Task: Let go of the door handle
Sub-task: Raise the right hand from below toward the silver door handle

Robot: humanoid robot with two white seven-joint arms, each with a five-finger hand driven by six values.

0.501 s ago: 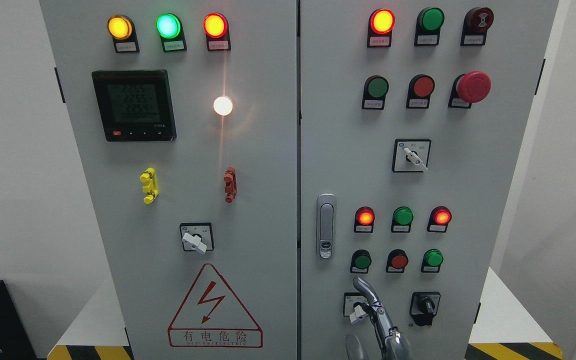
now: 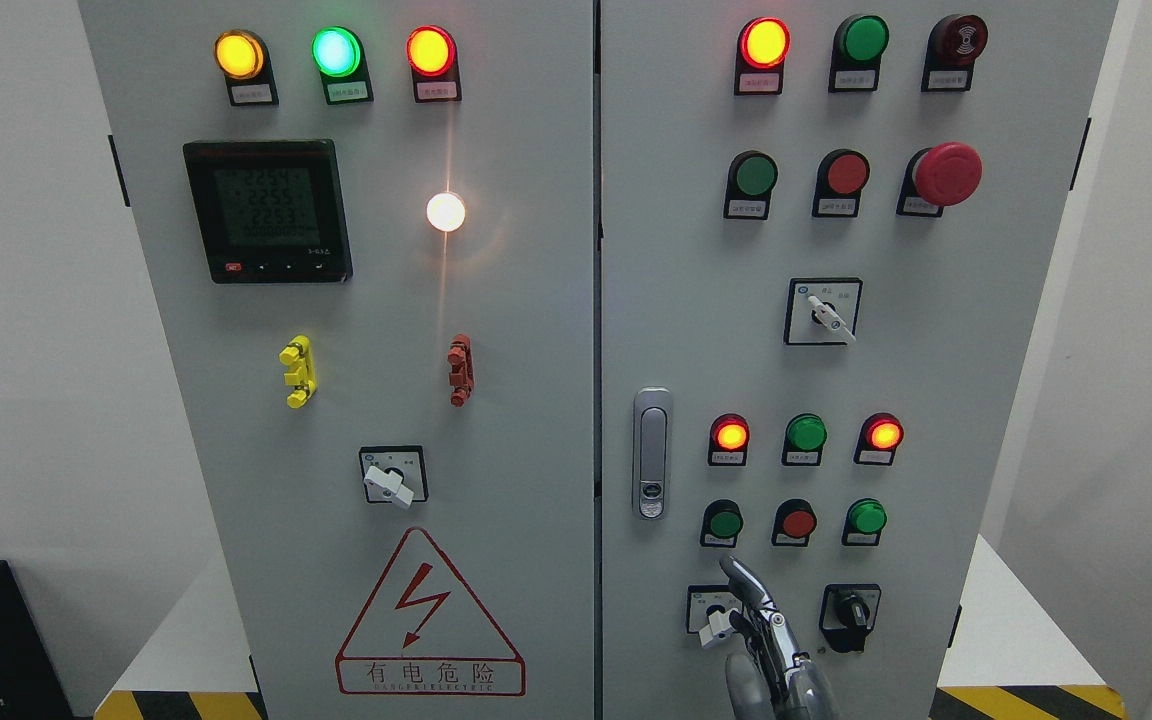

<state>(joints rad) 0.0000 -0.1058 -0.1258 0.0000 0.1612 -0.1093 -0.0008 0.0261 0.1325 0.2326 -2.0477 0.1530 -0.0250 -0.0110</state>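
Note:
The silver door handle (image 2: 652,453) sits upright and flush near the left edge of the cabinet's right door (image 2: 676,250). My right hand (image 2: 761,640) rises from the bottom edge, below and to the right of the handle, and is apart from it. Its fingers (image 2: 748,583) are loosely extended upward and hold nothing. The hand overlaps a small white rotary switch (image 2: 714,620) low on the door. My left hand is out of sight.
The right door carries lit lamps, push buttons, a red mushroom stop button (image 2: 948,172) and a black key switch (image 2: 850,610). The left door (image 2: 516,400) has a meter (image 2: 268,210), lamps and a red warning triangle (image 2: 428,615). Both doors look closed.
My right hand has shifted slightly to the right, farther from the handle. The doors and handle have not moved.

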